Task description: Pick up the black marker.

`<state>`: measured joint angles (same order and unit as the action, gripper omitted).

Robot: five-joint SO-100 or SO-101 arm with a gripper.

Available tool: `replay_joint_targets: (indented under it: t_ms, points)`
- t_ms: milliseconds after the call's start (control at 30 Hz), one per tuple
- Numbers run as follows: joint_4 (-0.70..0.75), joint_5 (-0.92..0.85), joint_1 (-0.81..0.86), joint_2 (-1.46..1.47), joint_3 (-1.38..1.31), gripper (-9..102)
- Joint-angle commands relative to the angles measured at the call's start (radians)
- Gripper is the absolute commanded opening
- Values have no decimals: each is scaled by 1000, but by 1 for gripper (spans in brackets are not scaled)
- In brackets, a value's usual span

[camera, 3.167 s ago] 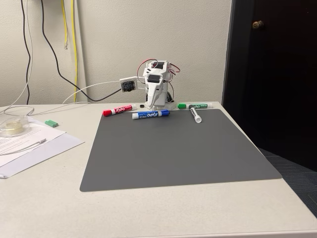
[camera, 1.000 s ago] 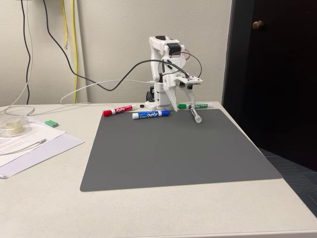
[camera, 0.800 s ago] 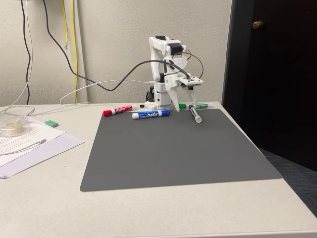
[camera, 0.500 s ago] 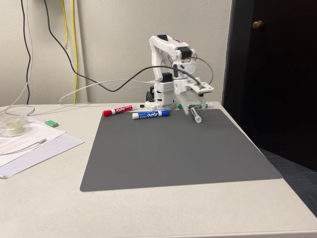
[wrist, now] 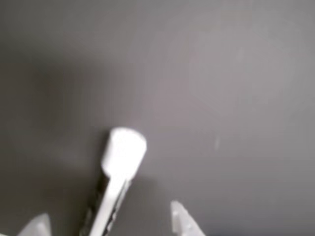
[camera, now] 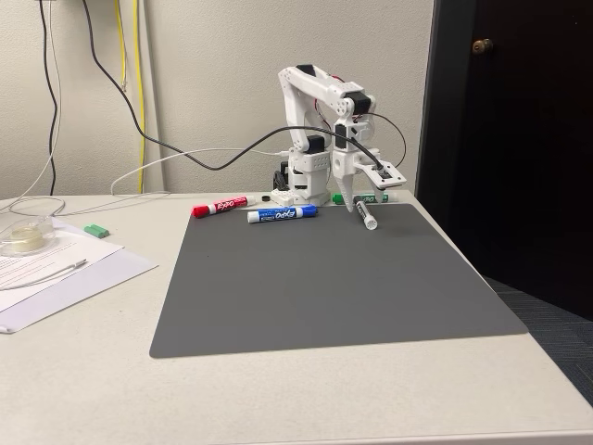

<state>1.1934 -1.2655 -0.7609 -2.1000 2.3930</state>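
A: Where the grey mat (camera: 324, 278) reaches its far right corner, what lies there?

B: The black marker (camera: 367, 215) lies flat on the mat in the fixed view, white barrel angled toward the near right. In the wrist view the black marker (wrist: 115, 172) runs from the bottom edge up to its blunt white end, on plain grey mat (wrist: 221, 73).

A: And your fingers?

B: My gripper (camera: 355, 202) points down at the marker's far end in the fixed view. In the wrist view my gripper (wrist: 109, 223) is spread, one fingertip (wrist: 37, 227) at the bottom left and the other at the bottom right, with the barrel between them. They are released; neither tip touches the marker there, and nothing is grasped.

A: What sits near it?

B: Just beyond the mat's far edge, behind my gripper, the green marker (camera: 371, 197) lies on the table (camera: 93, 371). To the left, the blue marker (camera: 282, 214) lies on the mat's far edge, and further left the red marker (camera: 220, 205) rests across the mat's corner. My base (camera: 306, 181) stands behind them.

A: Further out?

B: Papers (camera: 56, 269) and a clear dish (camera: 23, 236) on the left, cables (camera: 130, 111) on the wall, and a dark door (camera: 510, 139) on the right.
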Motion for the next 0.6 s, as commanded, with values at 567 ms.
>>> replay_joint_targets:
  t_ms: [567]
  points:
    - [-94, 123, -41, -83, 137, 38]
